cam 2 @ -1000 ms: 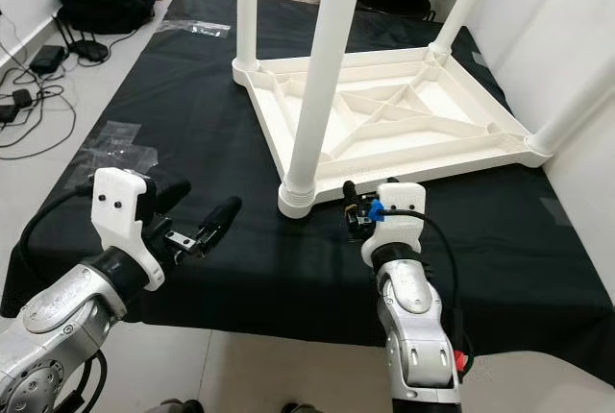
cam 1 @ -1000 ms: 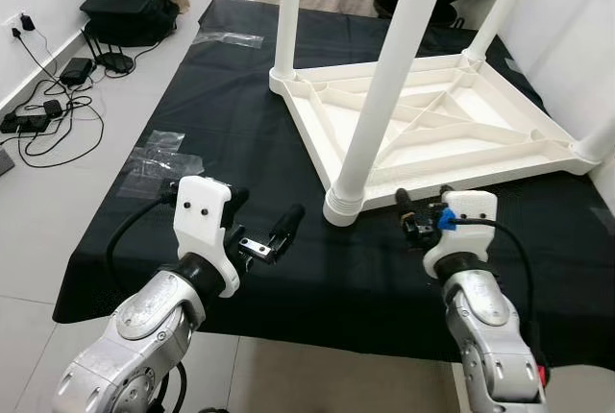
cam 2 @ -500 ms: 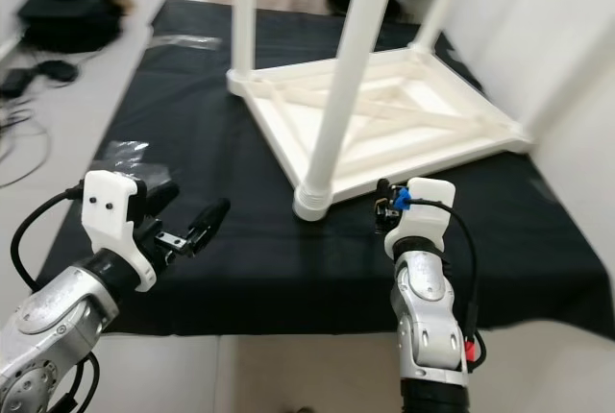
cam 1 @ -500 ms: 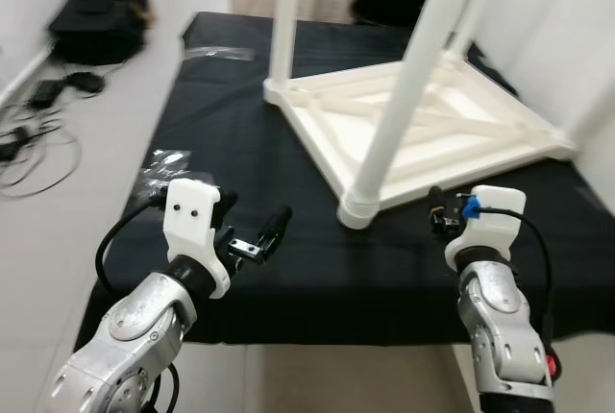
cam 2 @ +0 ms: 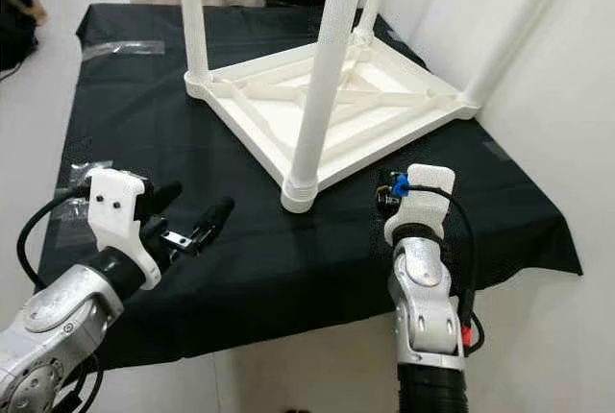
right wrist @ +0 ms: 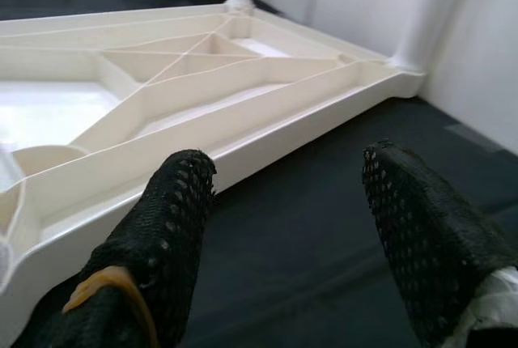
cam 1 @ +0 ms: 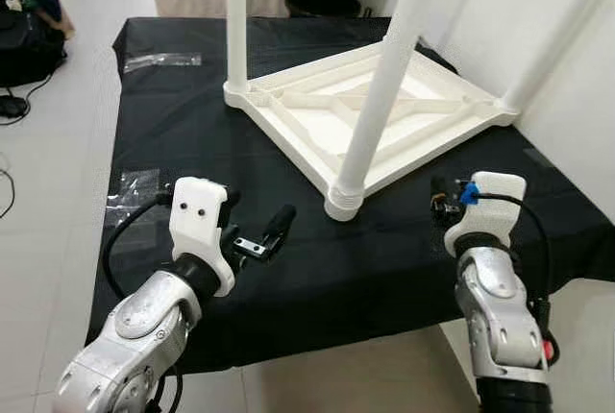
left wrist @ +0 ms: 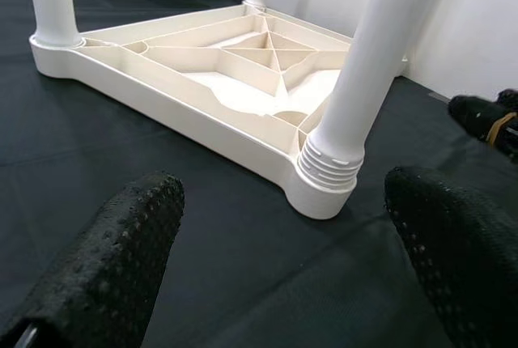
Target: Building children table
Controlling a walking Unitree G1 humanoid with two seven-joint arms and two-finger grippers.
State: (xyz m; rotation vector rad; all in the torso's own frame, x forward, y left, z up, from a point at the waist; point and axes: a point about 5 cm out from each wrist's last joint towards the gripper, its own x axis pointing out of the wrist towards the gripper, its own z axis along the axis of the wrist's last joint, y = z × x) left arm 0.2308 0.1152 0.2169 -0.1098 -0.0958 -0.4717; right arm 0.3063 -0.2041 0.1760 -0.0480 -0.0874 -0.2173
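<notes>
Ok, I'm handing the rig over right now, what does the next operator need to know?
Left gripper: open, empty, low over the black cloth, aimed at the nearest leg.
Right gripper: open, empty, just right of that leg's corner.
The white table lies upside down on the cloth, four legs standing up in their corners.
Done: three legs appear fitted; the nearest is not fully screwed in.
Left: probably screw the nearest leg fully in, check that the others are tight, then turn the table upright. I cannot tell how firmly they sit.
Plastic wrappers lie on the cloth's left edge.
</notes>
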